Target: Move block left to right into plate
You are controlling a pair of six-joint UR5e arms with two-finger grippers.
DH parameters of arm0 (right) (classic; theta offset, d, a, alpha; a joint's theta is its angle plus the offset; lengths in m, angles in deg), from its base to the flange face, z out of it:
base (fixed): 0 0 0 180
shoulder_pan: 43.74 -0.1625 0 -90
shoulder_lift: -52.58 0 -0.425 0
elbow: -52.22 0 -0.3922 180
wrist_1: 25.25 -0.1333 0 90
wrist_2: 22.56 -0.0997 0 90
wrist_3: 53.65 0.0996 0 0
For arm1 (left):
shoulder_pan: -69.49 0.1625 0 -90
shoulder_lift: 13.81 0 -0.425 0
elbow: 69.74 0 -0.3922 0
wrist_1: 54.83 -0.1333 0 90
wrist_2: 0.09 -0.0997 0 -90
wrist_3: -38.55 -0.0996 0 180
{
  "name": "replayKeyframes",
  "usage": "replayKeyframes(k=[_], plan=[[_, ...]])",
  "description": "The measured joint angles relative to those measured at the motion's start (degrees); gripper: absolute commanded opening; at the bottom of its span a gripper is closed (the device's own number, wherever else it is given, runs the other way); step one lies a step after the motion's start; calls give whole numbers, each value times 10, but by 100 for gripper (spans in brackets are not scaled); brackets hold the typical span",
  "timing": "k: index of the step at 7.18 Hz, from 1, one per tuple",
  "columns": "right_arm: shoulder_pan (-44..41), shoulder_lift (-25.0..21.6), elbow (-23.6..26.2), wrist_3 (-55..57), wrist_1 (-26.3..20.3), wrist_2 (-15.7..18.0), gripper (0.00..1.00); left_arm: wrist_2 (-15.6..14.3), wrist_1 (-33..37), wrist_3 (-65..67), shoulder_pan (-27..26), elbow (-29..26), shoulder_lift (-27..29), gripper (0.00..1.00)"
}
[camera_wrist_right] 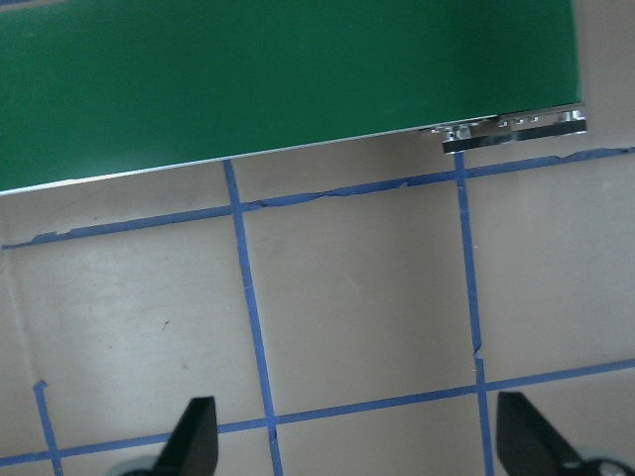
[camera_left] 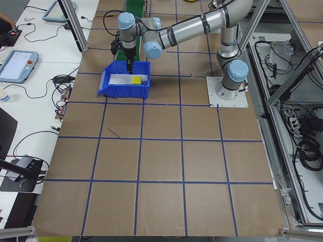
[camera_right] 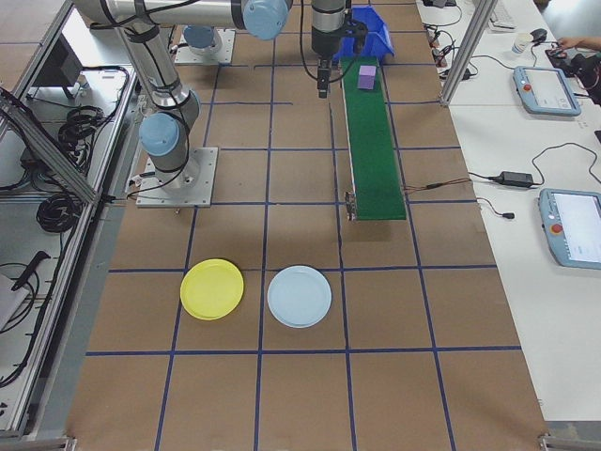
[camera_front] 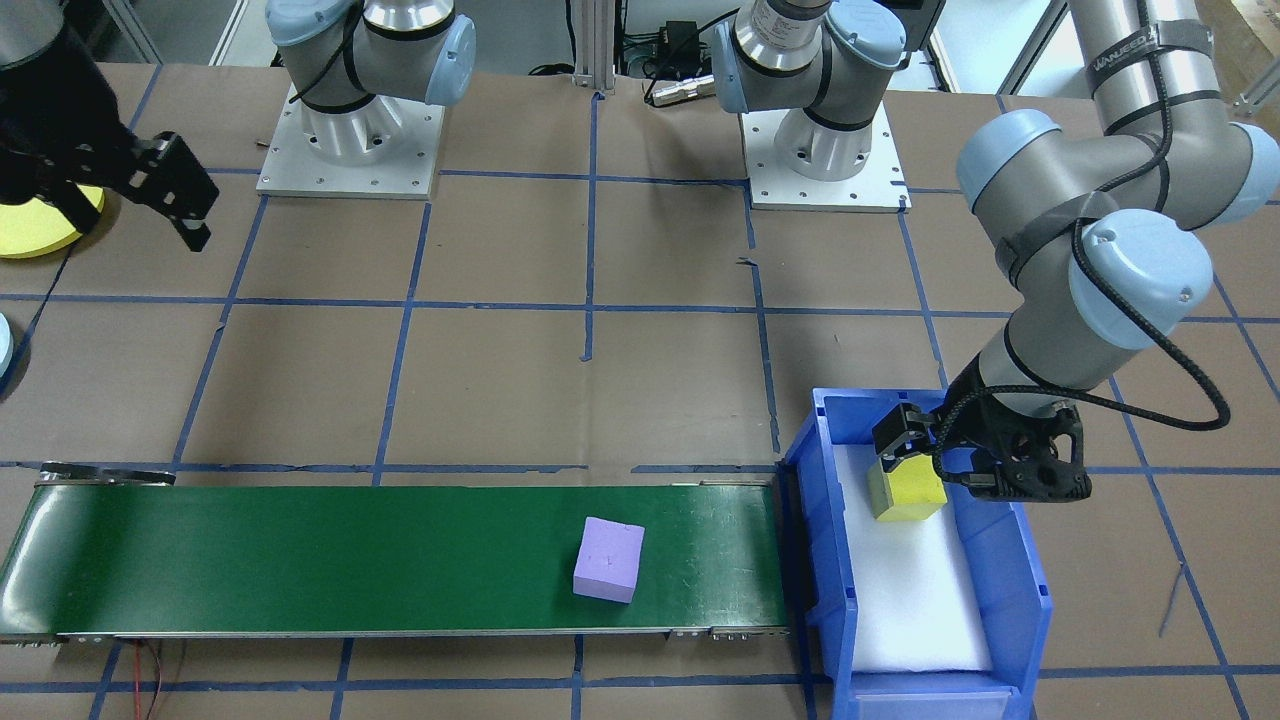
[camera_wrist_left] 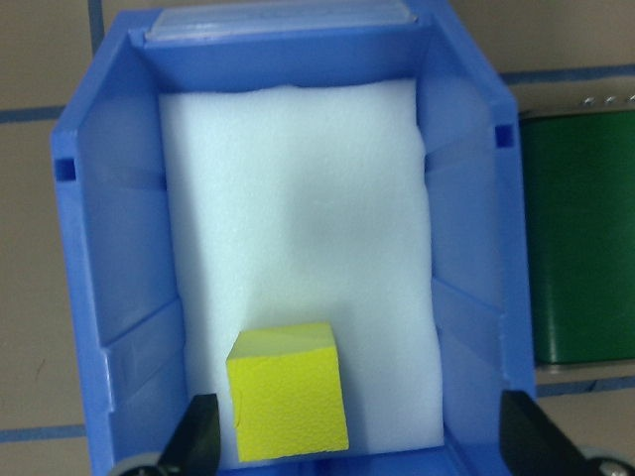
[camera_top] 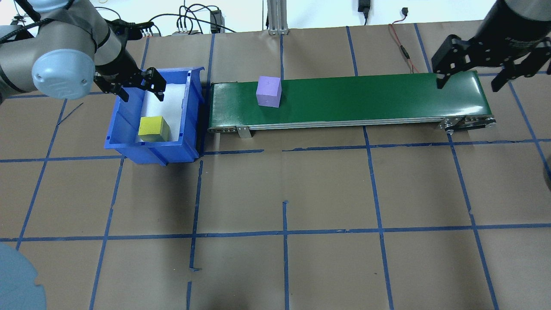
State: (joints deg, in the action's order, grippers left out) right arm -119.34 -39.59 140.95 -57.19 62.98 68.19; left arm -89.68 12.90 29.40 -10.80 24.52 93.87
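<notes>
A purple block (camera_front: pixel 608 559) (camera_top: pixel 268 91) rides on the green conveyor (camera_front: pixel 300 560) (camera_top: pixel 366 97), near its bin end. A yellow block (camera_front: pixel 906 490) (camera_top: pixel 153 128) (camera_wrist_left: pixel 288 404) lies on white foam in the blue bin (camera_front: pixel 1020 580) (camera_top: pixel 122 125) (camera_wrist_left: pixel 114 297). My left gripper (camera_top: pixel 135 86) (camera_wrist_left: pixel 357 446) hovers open over the bin, and the yellow block sits below it, closer to one finger. Above the table beside the conveyor's far end my right gripper (camera_top: pixel 469 81) (camera_front: pixel 130 215) (camera_wrist_right: pixel 357 446) hangs open and holds nothing. A yellow plate (camera_right: pixel 212 288) (camera_front: pixel 35 235) and a light blue plate (camera_right: pixel 300 296) lie on the table.
Both arm bases (camera_front: pixel 350 140) (camera_front: pixel 825 150) stand on plates at the robot's edge of the table. Blue tape lines grid the brown tabletop (camera_top: pixel 284 193). The two plates lie beyond the conveyor's end, on the right arm's side.
</notes>
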Motion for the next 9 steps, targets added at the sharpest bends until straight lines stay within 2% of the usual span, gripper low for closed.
replayKeyframes(k=[1, 3, 4, 7, 9], plan=[[38, 20, -8, -22, 2, -12, 100, -4, -3, 18, 0, 14, 2, 93], [82, 84, -31, -87, 23, -72, 100, -22, -5, 29, 0, 28, 8, 93], [89, 108, -36, -107, 41, -88, 100, -33, -5, 31, 0, 33, 11, 93], [95, 150, -43, -119, 74, -100, 100, -40, -7, 36, 0, 36, 25, 93], [96, 171, -43, -119, 102, -129, 100, -39, -14, 36, 0, 36, 38, 93]])
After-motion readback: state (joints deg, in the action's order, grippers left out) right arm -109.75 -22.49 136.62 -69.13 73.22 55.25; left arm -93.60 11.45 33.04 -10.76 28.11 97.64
